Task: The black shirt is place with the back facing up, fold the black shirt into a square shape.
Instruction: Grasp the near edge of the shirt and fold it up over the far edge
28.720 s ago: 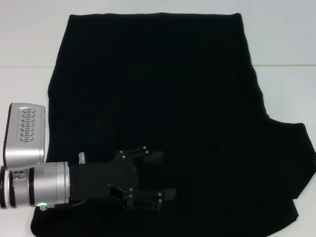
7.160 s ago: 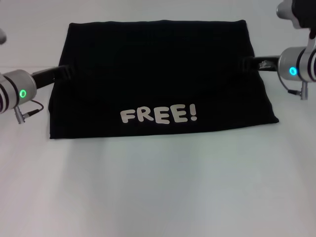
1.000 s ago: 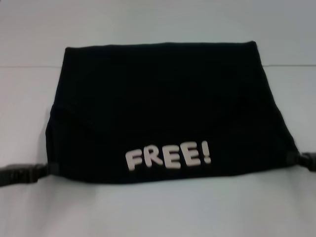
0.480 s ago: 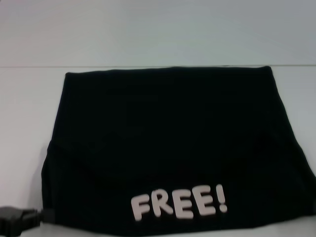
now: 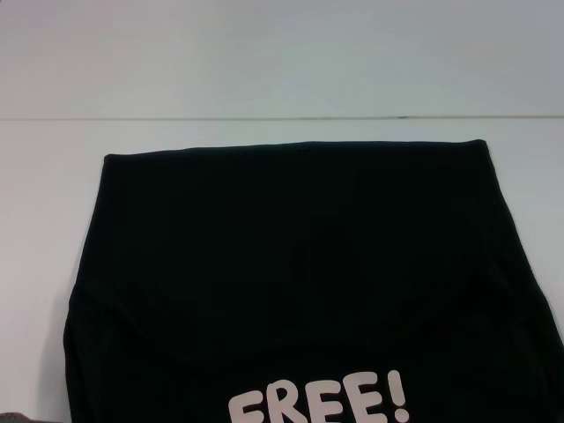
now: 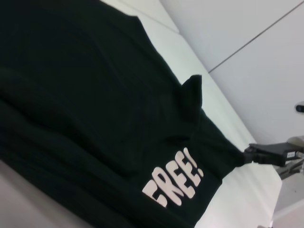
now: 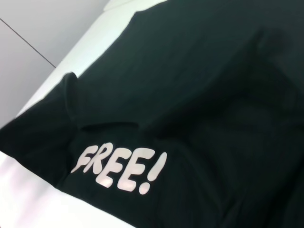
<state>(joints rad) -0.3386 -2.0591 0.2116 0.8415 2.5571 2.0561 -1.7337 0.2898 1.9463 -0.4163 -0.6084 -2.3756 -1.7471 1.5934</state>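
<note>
Black shirt [image 5: 291, 264] lies partly folded, white "FREE!" [image 5: 319, 399] facing up; right claw [image 6: 270, 153] pinches its corner.

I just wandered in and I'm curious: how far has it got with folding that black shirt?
Partly folded: the black shirt lies wide and loose, no sleeves showing, FREE! lettering on top. In hand: the right gripper sits at a corner near the lettering; the left gripper is out of sight. Left: a raised flap and flaring sides probably need squaring.

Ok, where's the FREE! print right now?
In the head view the FREE! print sits at the shirt's near edge, slightly right of centre.
</note>
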